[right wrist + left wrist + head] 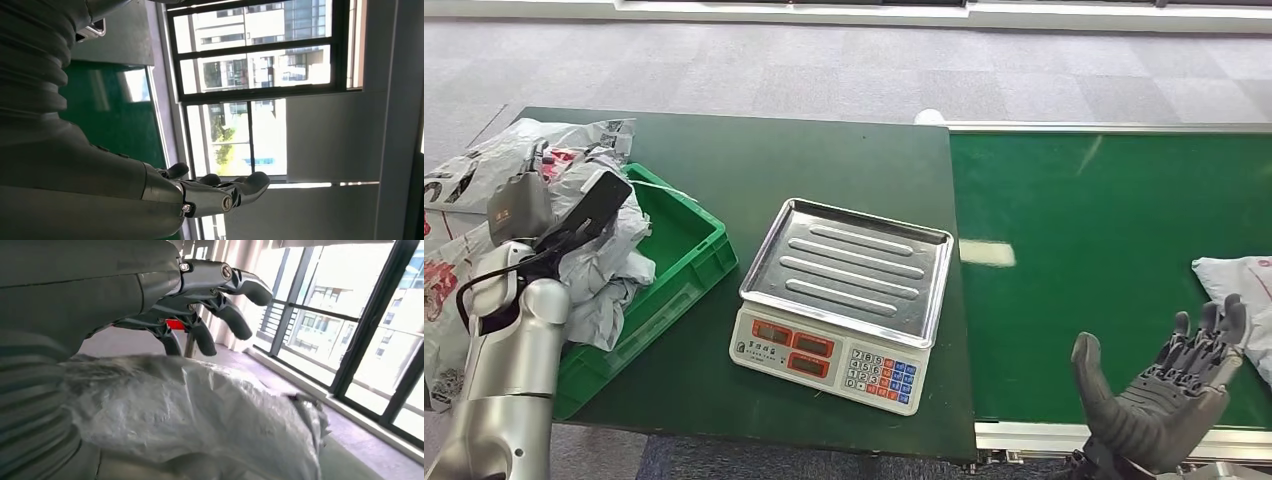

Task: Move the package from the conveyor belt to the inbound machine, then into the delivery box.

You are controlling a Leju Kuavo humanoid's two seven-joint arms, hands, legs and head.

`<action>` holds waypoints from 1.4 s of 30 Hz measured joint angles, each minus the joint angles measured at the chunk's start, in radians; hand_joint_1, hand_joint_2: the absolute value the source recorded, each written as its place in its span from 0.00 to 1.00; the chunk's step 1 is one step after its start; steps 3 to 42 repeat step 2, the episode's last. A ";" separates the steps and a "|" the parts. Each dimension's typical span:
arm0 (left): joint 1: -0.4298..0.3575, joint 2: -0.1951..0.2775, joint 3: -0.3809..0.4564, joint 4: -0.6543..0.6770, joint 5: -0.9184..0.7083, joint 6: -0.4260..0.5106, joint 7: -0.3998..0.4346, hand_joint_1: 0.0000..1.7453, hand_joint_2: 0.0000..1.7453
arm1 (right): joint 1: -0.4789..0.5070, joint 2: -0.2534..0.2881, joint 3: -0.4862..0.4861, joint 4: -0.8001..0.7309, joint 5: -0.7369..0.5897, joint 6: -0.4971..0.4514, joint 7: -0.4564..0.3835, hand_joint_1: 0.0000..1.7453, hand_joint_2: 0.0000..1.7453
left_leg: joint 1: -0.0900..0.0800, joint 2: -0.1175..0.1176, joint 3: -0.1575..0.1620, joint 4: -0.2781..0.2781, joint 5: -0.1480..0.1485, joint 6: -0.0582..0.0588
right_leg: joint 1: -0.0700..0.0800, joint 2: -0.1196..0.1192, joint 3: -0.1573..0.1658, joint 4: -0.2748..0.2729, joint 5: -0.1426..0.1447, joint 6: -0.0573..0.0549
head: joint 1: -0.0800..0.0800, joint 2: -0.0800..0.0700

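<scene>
1. Package [1239,300]: a white plastic mailer lying on the conveyor belt [1114,270] at its right edge, partly cut off by the frame.
2. Right hand [1169,385]: raised over the near right corner of the belt, palm up, fingers apart and holding nothing; its fingertips reach close beside the package, and contact cannot be told.
3. Inbound machine [844,290]: a weighing scale with a bare steel tray, standing on the dark green bench [754,160] just beside the belt's left edge.
4. Delivery box [679,265]: a green crate at the near left corner of the bench, with crumpled grey bags [604,265] heaped in it.
5. Left hand [200,300]: above the grey bags over the crate, fingers extended and spread, gripping nothing; the grey plastic lies against its palm side.
</scene>
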 joint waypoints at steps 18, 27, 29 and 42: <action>0.021 -0.012 0.001 -0.055 0.040 0.004 -0.016 0.00 1.00 | 0.000 -0.003 0.008 0.004 0.000 0.002 0.003 0.00 1.00 | 0.000 0.000 0.000 0.000 0.000 0.000 | 0.000 0.000 0.000 0.000 0.000 0.000 | 0.000 0.000; 0.021 -0.012 0.001 -0.055 0.040 0.004 -0.016 0.00 1.00 | 0.000 -0.003 0.008 0.004 0.000 0.002 0.003 0.00 1.00 | 0.000 0.000 0.000 0.000 0.000 0.000 | 0.000 0.000 0.000 0.000 0.000 0.000 | 0.000 0.000; 0.021 -0.012 0.001 -0.055 0.040 0.004 -0.016 0.00 1.00 | 0.000 -0.003 0.008 0.004 0.000 0.002 0.003 0.00 1.00 | 0.000 0.000 0.000 0.000 0.000 0.000 | 0.000 0.000 0.000 0.000 0.000 0.000 | 0.000 0.000; 0.021 -0.012 0.001 -0.055 0.040 0.004 -0.016 0.00 1.00 | 0.000 -0.003 0.008 0.004 0.000 0.002 0.003 0.00 1.00 | 0.000 0.000 0.000 0.000 0.000 0.000 | 0.000 0.000 0.000 0.000 0.000 0.000 | 0.000 0.000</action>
